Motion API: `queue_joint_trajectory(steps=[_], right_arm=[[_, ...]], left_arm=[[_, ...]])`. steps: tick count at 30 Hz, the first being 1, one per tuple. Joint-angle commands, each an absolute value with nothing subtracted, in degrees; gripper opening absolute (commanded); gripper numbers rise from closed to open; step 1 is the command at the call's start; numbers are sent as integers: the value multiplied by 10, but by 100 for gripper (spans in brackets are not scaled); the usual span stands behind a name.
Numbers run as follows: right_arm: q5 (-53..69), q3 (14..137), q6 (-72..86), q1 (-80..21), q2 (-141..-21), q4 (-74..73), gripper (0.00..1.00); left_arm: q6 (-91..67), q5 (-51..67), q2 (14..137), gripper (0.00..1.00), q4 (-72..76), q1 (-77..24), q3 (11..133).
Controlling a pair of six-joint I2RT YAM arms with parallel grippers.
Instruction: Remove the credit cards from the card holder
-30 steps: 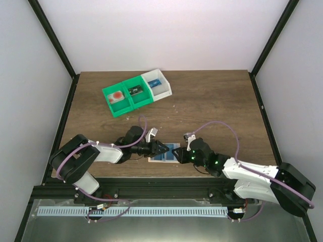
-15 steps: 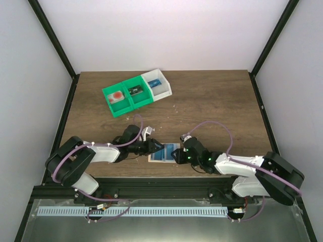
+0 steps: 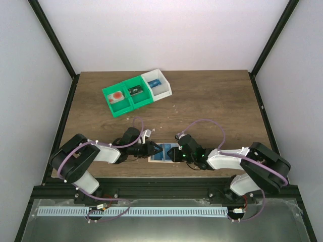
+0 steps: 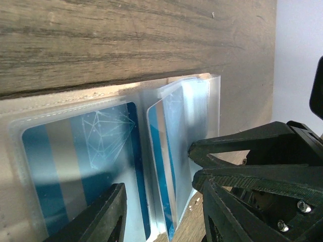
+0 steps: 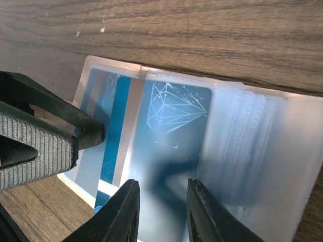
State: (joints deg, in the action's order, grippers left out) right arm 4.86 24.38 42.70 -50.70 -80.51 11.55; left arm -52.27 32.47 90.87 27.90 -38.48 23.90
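The card holder point(image 3: 163, 153) is a flat translucent sleeve with a pale edge, lying on the wooden table near its front edge. Light blue credit cards sit in its pockets: one flat point(image 4: 81, 161), and one in a raised flap point(image 4: 169, 161). The flat card also shows in the right wrist view point(image 5: 171, 131). My left gripper point(image 3: 154, 149) is open at the holder's left end, its jaws straddling the raised flap point(image 4: 160, 214). My right gripper point(image 3: 175, 153) is open, low over the holder's right part point(image 5: 162, 214), and faces the left gripper.
Two green bins point(image 3: 126, 96) and a white bin point(image 3: 157, 84) stand in a row at the back left, each holding a small item. The table's front edge point(image 3: 161, 176) runs just below the holder. The two grippers' fingertips are very close to each other.
The right arm has folded lower and its gripper has edged left onto the holder. The left gripper has drawn back slightly to the left. The holder has stayed in place.
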Motion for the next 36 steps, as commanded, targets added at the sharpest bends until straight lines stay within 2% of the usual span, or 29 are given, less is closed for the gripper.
queue_joint_trajectory(steps=[1,7,15,19,27,36], right_arm=[[48,246,431,-504,-825,111,28],[38,236,440,-504,-802,90,28],[30,233,439,-504,-791,80,27],[25,237,438,-505,-785,72,28],[3,277,431,-504,-736,20,28],[10,275,428,-497,-798,62,27]], left_arm=[[-517,327,925,44,306,-383,235],[-520,344,920,44,300,-383,248],[-499,287,864,43,243,-383,254],[-496,296,875,43,242,-383,264],[-525,308,903,38,304,-387,246],[-543,321,939,37,336,-393,247]])
